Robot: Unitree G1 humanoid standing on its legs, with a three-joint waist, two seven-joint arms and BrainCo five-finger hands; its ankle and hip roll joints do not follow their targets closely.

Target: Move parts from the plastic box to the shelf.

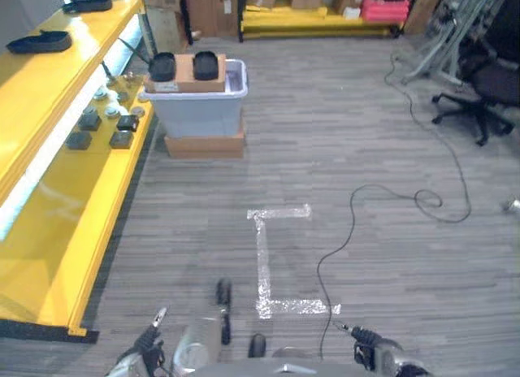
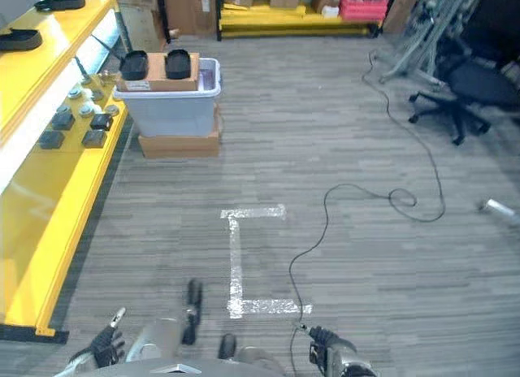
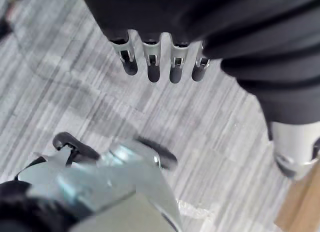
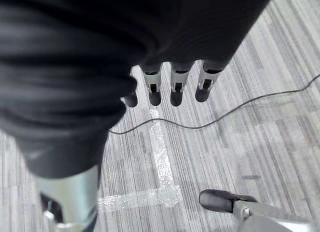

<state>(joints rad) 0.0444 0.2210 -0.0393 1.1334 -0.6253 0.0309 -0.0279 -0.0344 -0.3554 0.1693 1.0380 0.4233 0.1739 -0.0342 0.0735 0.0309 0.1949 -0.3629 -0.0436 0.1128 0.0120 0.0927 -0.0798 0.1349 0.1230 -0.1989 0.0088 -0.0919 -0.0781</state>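
A pale plastic box [image 1: 197, 106] stands on a flat cardboard carton [image 1: 205, 145] on the floor, far ahead and to the left. A cardboard insert lies across its top with two black parts [image 1: 184, 66] on it. Beside it on the left runs the yellow shelf [image 1: 49, 223]; several dark square and round silver parts [image 1: 106, 121] lie on its lower level. My left hand [image 3: 152, 67] hangs over the floor, fingers relaxed and empty. My right hand [image 4: 172, 87] hangs the same way above a tape mark, holding nothing. Both hands are far from the box.
Two black trays [image 1: 39, 42] rest on the upper shelf level. White tape [image 1: 264, 263] marks the floor in front, and a thin black cable [image 1: 382, 206] trails beside it. An office chair [image 1: 479, 84] stands at the right. Cartons and a yellow rack [image 1: 317, 19] line the back.
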